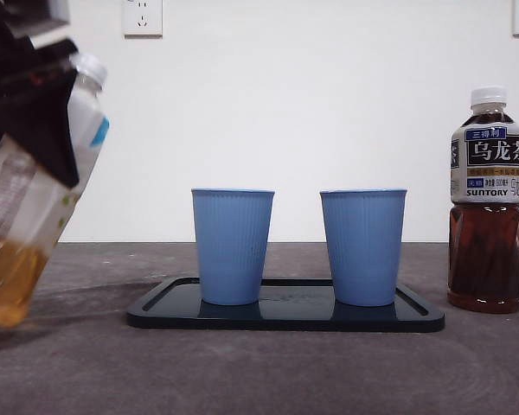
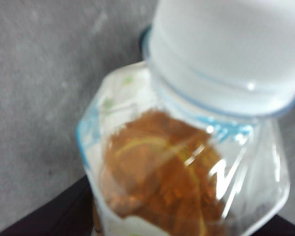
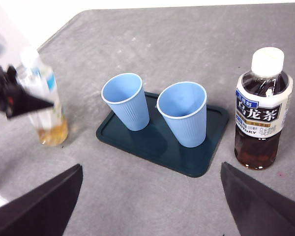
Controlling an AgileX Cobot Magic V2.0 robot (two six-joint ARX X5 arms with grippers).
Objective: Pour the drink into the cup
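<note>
l jaws (image 1: 35,130) round tilted bottle (image 1: 35,216); r jaws (image 3: 150,206) wide; oolong bottle (image 1: 486,203) beside tray (image 1: 285,316).

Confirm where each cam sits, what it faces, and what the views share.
Front: table height, level across at two blue cups on a dark tray; left gripper grips a tilted pale tea bottle.
Left wrist: on the arm, down onto that bottle's cap; own jaws at the bottom.
Right wrist: high, looking down; open jaws.
All share the pale bottle; front and right share the dark tea bottle.
</note>
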